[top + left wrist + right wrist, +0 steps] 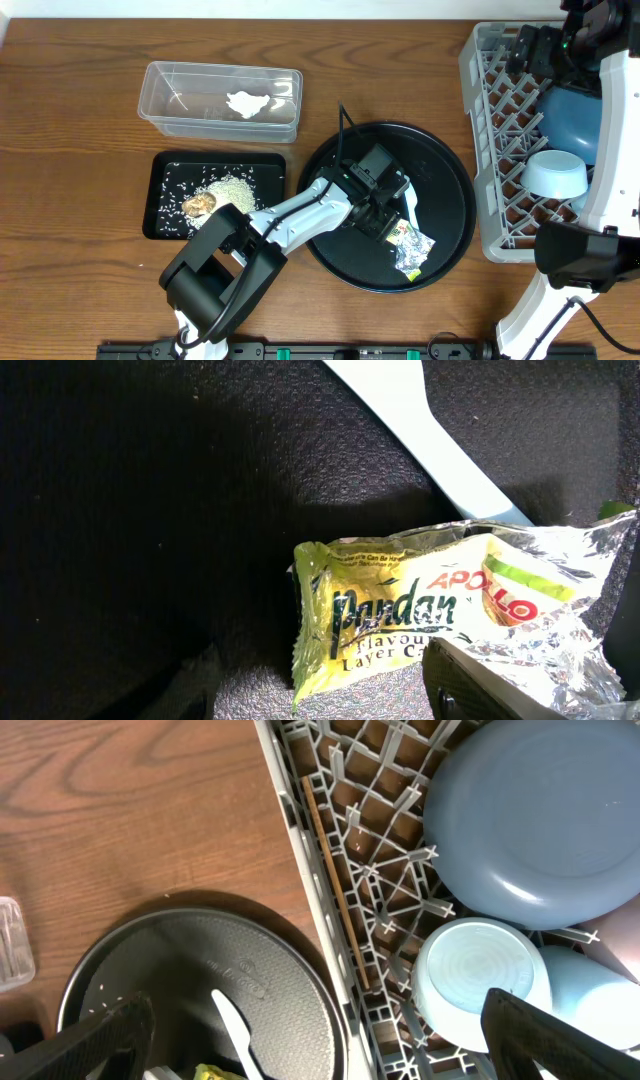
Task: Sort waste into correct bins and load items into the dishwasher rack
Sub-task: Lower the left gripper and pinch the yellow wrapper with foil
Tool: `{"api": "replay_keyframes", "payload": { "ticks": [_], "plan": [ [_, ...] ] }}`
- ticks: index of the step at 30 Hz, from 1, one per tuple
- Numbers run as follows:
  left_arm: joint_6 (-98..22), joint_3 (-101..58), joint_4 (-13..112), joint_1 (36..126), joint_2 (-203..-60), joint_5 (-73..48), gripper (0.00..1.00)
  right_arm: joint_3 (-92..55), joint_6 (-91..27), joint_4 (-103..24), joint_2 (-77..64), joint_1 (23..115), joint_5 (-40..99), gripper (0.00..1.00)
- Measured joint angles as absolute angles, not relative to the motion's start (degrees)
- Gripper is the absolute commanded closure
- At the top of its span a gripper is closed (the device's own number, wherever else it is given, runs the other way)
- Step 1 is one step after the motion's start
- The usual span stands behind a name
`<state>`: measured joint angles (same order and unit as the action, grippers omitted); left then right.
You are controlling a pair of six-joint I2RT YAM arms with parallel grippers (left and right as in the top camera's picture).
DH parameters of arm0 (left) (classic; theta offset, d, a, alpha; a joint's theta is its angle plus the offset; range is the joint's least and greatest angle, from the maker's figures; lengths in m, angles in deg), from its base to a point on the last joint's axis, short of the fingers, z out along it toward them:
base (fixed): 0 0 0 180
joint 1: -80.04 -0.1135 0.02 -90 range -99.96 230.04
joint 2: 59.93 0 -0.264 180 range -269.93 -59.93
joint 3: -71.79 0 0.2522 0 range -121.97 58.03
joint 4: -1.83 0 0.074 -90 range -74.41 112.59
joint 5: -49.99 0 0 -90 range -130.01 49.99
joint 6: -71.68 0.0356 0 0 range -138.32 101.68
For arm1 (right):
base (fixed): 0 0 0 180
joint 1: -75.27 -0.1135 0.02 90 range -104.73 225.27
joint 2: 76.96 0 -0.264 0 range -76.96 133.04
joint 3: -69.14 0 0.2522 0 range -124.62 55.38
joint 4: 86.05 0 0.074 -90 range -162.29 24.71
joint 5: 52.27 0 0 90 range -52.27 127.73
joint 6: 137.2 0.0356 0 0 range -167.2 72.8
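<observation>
Pandan wrapper (400,620) is flanked, unclamped, by the parted left gripper (315,678) on the round black tray (450,190); the right gripper (320,1020) is spread wide above the dishwasher rack (300,850).

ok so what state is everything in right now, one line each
clear tub, holds white tissue
black rectangular tray, holds rice
wrapper, crumpled, lying flat
white knife, lying beside the wrapper
round black tray, holds wrapper and knife
rack, holds plate, bowl, stick
left gripper, open over the wrapper
right gripper, open, empty, above the rack's edge
</observation>
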<state>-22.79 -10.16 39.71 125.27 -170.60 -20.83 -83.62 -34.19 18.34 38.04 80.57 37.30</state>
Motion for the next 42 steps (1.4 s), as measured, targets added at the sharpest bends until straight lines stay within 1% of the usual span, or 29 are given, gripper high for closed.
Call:
{"api": "replay_keyframes", "payload": {
  "ticks": [17,25,31,42],
  "plan": [
    [-22.8,-10.2,39.3,125.9,-170.4,-23.9,0.34,-83.6,-34.2,18.3,38.0,80.6,37.3,0.01],
    [-22.8,-10.2,39.2,125.9,-165.7,-24.1,0.34,-83.6,-34.2,18.3,38.0,80.6,37.3,0.01],
    [-22.8,-10.2,39.2,126.1,-165.8,-23.5,0.34,-83.6,-34.2,18.3,38.0,80.6,37.3,0.01],
    [-22.8,-10.2,38.9,129.2,-167.6,-25.4,0.33,-83.6,-34.2,18.3,38.0,80.6,37.3,0.01]
  ]
}}
